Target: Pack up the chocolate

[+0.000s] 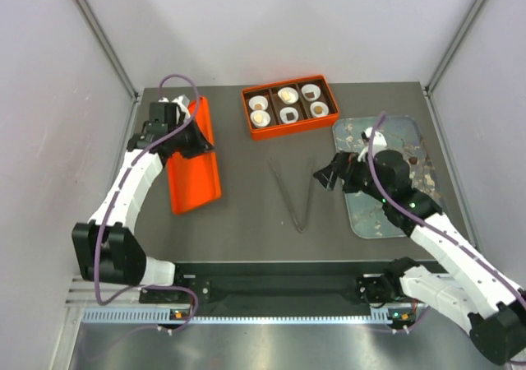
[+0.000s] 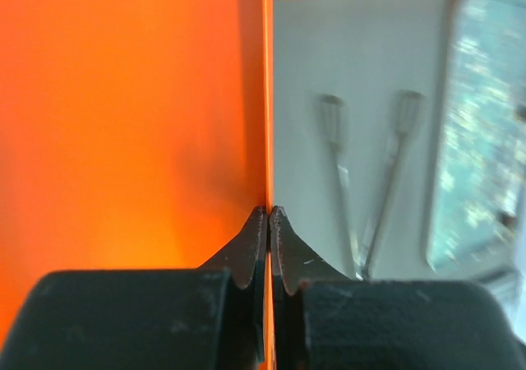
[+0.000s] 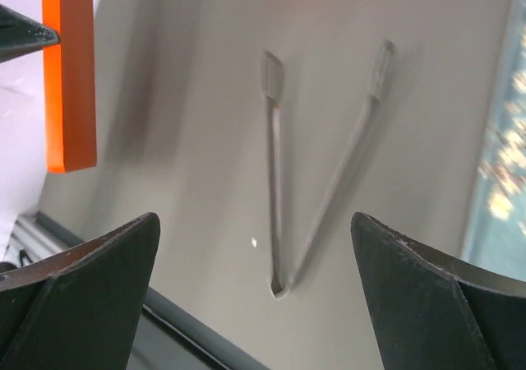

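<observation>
The left gripper [image 2: 269, 222] is pinching the edge of the flat orange plastic lid [image 1: 197, 177], jaws pressed tight onto it, and the left wrist view is showing that grip. The right gripper [image 3: 255, 222] is hovering with its jaws spread wide, looking down at the slim metal tongs [image 3: 274, 181] on the grey worktop [image 1: 246, 214]. From the top, the small brown chocolate lumps [image 1: 289, 116] are sitting in white fluted paper cups [image 1: 254, 104] inside the orange six-compartment box [image 1: 289, 128], near the grey-blue patterned tray [image 1: 370, 214].

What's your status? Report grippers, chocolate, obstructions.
Left gripper shut on orange lid rim. Right gripper open, holding nothing. Chocolate sits in the box. Tongs lie mid-table, by right gripper.
</observation>
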Motion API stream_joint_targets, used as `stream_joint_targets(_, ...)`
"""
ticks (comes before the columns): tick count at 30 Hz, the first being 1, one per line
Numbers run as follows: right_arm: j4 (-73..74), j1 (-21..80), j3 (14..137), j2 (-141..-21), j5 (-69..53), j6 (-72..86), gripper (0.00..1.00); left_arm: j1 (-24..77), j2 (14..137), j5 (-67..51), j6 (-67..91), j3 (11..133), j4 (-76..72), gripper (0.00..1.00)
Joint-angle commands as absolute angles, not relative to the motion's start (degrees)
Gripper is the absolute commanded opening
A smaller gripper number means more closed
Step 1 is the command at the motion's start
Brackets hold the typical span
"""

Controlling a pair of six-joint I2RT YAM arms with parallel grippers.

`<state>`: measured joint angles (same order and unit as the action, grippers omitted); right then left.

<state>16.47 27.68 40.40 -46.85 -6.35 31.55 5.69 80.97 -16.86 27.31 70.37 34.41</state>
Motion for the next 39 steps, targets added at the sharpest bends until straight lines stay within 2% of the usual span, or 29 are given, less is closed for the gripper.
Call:
stream_joint_targets(1, 5.02, 27.25, 46.92, -52.81, -12.9, 28.39, 1.0, 5.71, 75.95, -25.47, 26.19, 71.81, 36.39, 0.0)
stream_joint_targets(5, -1.04, 27.25, 55.25, -60.89, -17.39, 23.57, 0.99, 5.71, 71.64, -29.79, 26.02, 71.37, 36.39, 0.0)
stream_joint_targets(10, -9.48, 27.16, 61.77, -69.6, -31.52, 5.31, 1.0, 5.8, 67.33, -38.81, 25.93, 71.54, 35.95, 0.0)
stream_joint_targets(14, -15.97, 26.63, 60.31, -71.37, -37.68, -13.21, 1.0, 5.8, 65.74, -45.6, 27.06, 70.58, 35.6, 0.0)
stream_joint_targets(16, -25.51, 25.67, 55.66, -70.14, -44.89, -18.08, 1.0, 5.8, 64.87, -50.07, 27.59, 69.09, 34.98, 0.0)
stream_joint_targets(18, -28.38, 24.18, 55.45, -70.83, -50.15, -19.6, 0.98, 5.98, 64.51, -52.64, 27.34, 68.47, 34.98, 0.0)
stream_joint_targets(22, -18.74, 20.48, 63.52, -75.05, -57.12, -27.22, 0.9, 7.03, 64.25, -56.6, 25.93, 67.33, 35.59, 0.0)
stream_joint_targets(31, -14.15, 14.16, 70.13, -81.12, -73.55, -32.78, 0.9, 22.13, 67.59, -51.59, 20.93, 72.41, 38.93, 0.0)
stream_joint_targets(39, -13.36, 13.62, 72.33, -85.25, -83.13, -35.42, 0.88, 26.19, 68.64, -50.27, 18.72, 76.46, 40.87, 0.0)
